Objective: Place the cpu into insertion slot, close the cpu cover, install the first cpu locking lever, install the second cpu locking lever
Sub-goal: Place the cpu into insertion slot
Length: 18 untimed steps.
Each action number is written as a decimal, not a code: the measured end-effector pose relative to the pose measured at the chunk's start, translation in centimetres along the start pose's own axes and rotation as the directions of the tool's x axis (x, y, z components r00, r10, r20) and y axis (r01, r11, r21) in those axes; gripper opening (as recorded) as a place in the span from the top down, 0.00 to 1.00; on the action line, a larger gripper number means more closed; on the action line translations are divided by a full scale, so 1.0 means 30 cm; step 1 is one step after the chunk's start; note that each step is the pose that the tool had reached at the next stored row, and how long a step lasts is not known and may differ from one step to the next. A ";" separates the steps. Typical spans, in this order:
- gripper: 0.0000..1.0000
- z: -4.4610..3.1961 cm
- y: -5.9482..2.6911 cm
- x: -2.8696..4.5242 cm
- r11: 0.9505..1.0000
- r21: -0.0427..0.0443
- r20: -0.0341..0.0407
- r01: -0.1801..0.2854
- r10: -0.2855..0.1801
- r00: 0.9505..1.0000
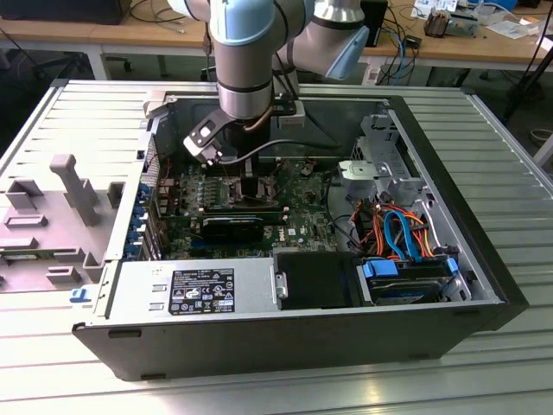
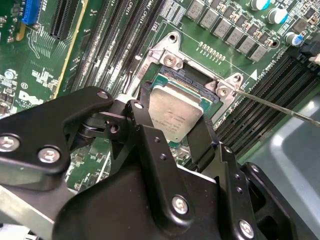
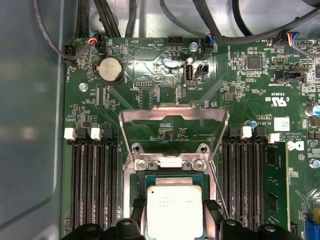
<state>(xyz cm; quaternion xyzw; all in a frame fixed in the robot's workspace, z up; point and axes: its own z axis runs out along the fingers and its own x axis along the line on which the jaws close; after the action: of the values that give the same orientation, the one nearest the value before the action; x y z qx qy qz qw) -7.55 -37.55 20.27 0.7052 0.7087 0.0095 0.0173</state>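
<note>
My hand is narrowed onto the cpu, pinching two opposite edges so it is sitting level at the insertion slot. The cpu cover is standing swung open, leaving the slot free, at 1 o'clock from the power supply in the exterior view.

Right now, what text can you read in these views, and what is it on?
On the cpu: faint print, too small to read.
On the board: white lettering, too small to read reliably.
On the label of the grey box: too small to read.
Nothing I can quote.
</note>
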 end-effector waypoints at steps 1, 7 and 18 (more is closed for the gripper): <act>0.45 0.002 0.000 0.000 1.000 0.000 0.000 0.000 0.000 1.000; 0.45 0.011 -0.001 0.000 1.000 0.000 0.000 -0.005 0.005 1.000; 0.45 0.018 -0.003 0.012 0.999 0.001 0.002 -0.035 0.035 0.999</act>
<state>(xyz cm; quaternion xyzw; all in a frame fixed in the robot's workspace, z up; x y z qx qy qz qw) -7.62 -37.20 19.73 0.7175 0.6963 0.0089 0.0176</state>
